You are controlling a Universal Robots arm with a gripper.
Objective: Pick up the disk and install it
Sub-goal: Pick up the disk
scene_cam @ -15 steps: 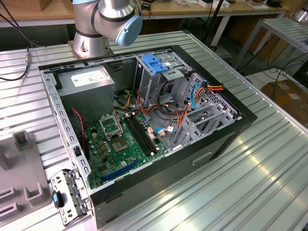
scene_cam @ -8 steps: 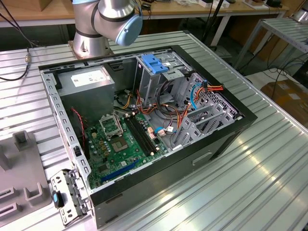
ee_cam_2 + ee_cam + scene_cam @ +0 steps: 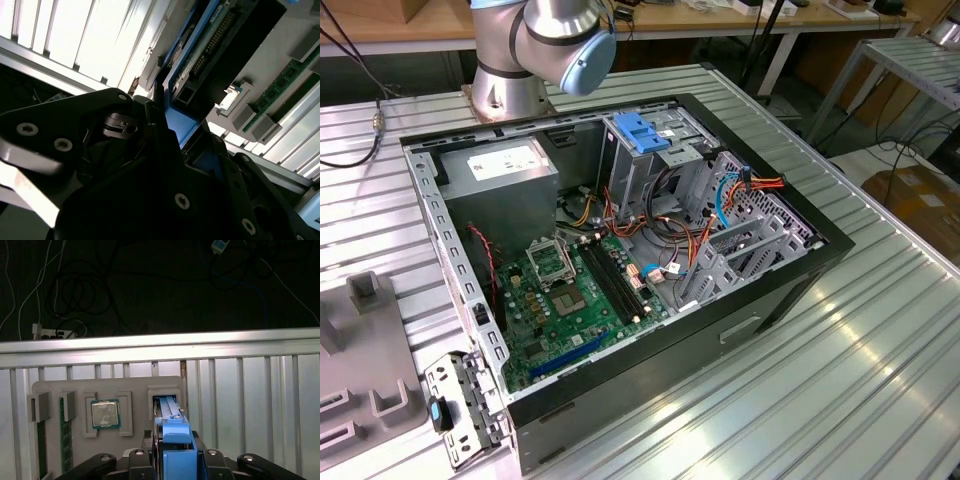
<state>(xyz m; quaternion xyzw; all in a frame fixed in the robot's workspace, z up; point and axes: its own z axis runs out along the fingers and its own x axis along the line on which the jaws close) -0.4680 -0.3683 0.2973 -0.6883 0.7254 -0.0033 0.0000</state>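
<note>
In the first wrist view the disk [image 3: 177, 432] stands on edge, its blue rail facing the camera and its far end at a rectangular slot [image 3: 165, 392] of a grey holder tray. My gripper [image 3: 177, 450] is shut on the disk, a black finger against each side of the rail. The second wrist view shows the disk's [image 3: 212, 40] dark side and blue rail edge rising out of the black gripper body, over the grey tray. Whether the disk's far end still sits in the slot I cannot tell.
The grey holder tray [image 3: 125, 385] also carries a processor chip [image 3: 105, 414] and memory sticks [image 3: 65, 440]. Beyond it runs the table's edge rail [image 3: 160, 347]. In the exterior view the open computer case [image 3: 800, 270] lies on the table, with a blue-handled drive cage [image 3: 642, 135], power supply [image 3: 505, 170] and motherboard [image 3: 570, 290].
</note>
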